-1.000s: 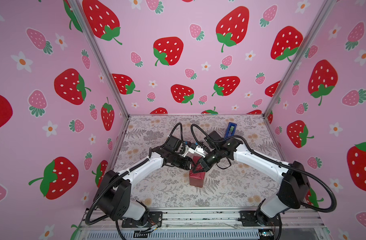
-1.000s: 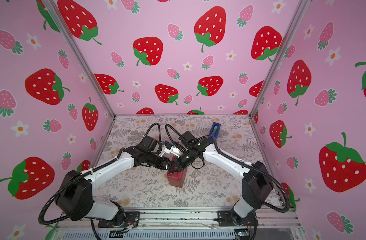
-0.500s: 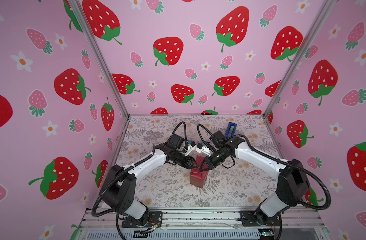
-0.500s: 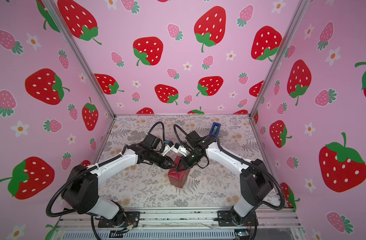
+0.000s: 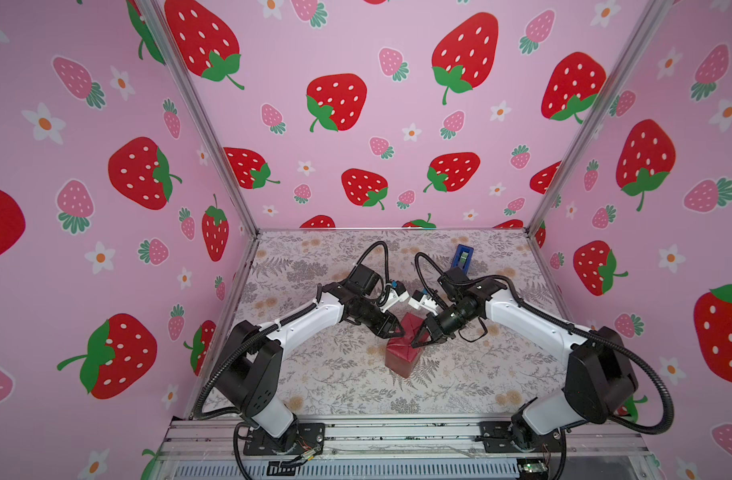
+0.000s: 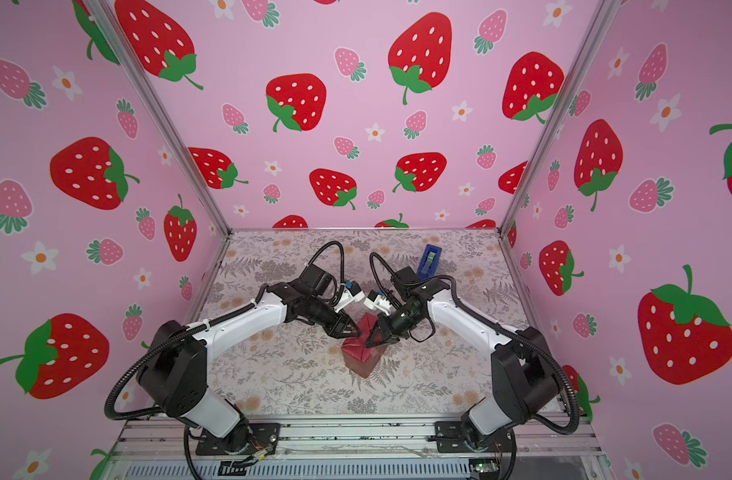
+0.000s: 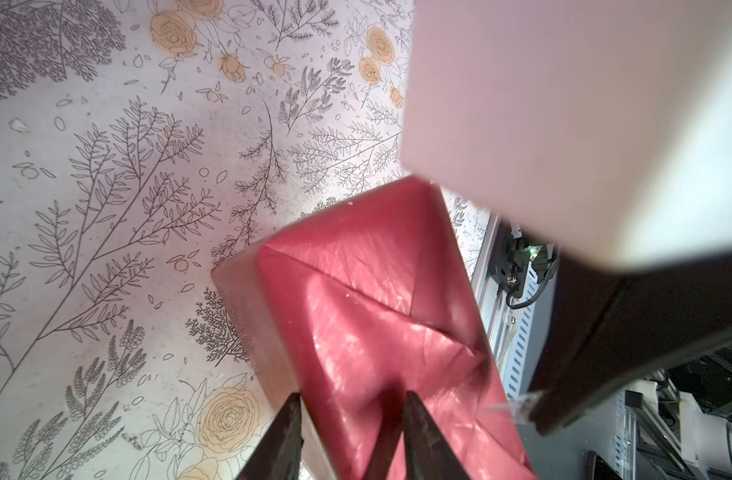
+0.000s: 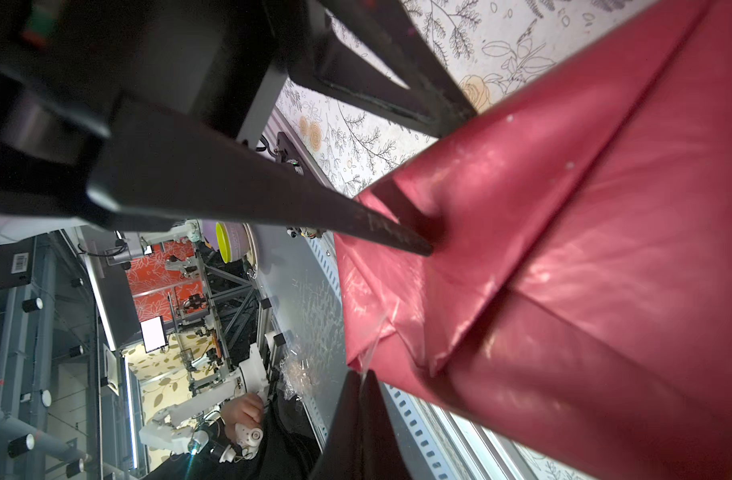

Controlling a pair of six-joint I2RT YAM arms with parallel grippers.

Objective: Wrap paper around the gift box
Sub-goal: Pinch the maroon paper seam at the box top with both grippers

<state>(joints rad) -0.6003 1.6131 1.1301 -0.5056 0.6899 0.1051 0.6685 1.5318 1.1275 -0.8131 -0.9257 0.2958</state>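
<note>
Floral worktop (image 5: 314,374). Crimson paper (image 5: 403,357) folded all round gift box, about mid-worktop. Left claw (image 5: 400,332) part-open, one fingertip (image 8: 397,237) pressing the parcel's top. Right claw (image 5: 416,344) closed, pinching clear tape strip (image 7: 511,405) at the parcel's edge.

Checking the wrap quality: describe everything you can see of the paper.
The paper is glossy crimson, crinkled, folded tight round a block standing on the table; nothing beneath shows. Triangular flaps meet in diagonal creases on top. A finger of the open left gripper dents it; a clear strip at one edge reaches the shut right gripper.
</note>
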